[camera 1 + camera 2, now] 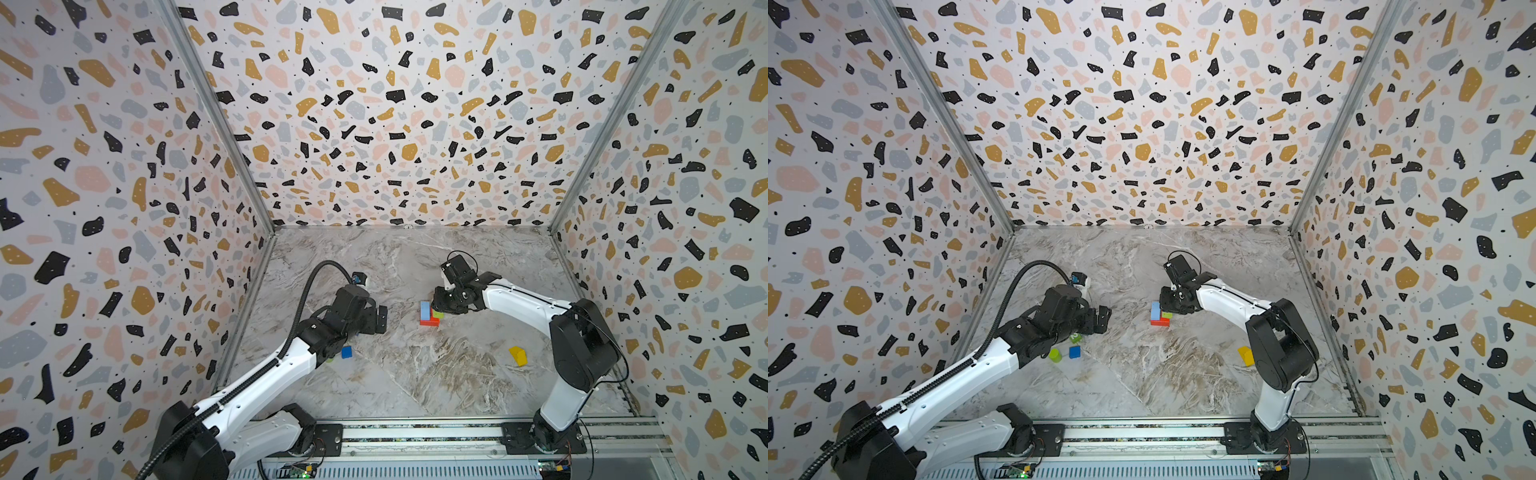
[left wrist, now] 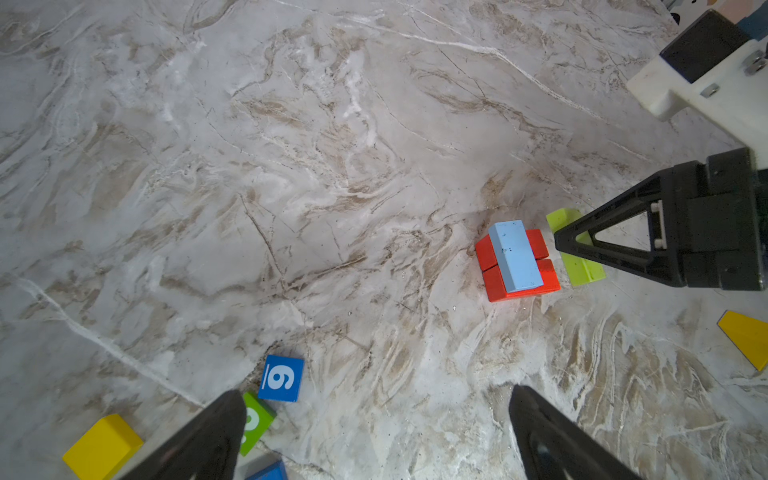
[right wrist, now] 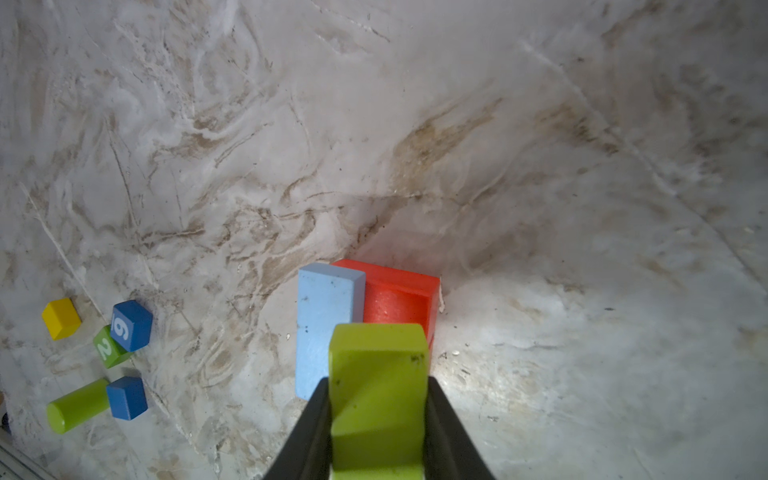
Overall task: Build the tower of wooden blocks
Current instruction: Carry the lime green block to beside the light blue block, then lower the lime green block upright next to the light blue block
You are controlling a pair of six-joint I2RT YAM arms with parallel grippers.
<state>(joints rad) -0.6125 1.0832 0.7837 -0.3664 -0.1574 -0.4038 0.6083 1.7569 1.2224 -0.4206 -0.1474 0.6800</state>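
**One lime bar pinched, just beside the red base**

The right fingers (image 3: 311,432) pinch the lime bar (image 3: 378,374) across its narrow width, so its long axis runs crosswise to them, alongside the red slabs (image 3: 399,299). On these slabs lies the light blue bar (image 3: 326,316), and it leaves a red strip bare on the side toward the right arm. I think this is the relation that matters. The free place lies directly ahead of the fingers, and the two bars are nearly parallel (so little turning should be needed). The right arm is clearly the nearer one. The left fingers (image 2: 208,440) are spread wide and hold nothing. They are well apart from the stack, near the loose blue cube (image 2: 281,378) and green cube (image 2: 255,422).

In both top views the right wrist hides the grip, and only a corner of the bar shows beside the red. The right wrist view shows the pinch plainly. The left wrist view shows the bar low and just beside the slabs, but whether it touches the tabletop (image 2: 332,166) I cannot tell.
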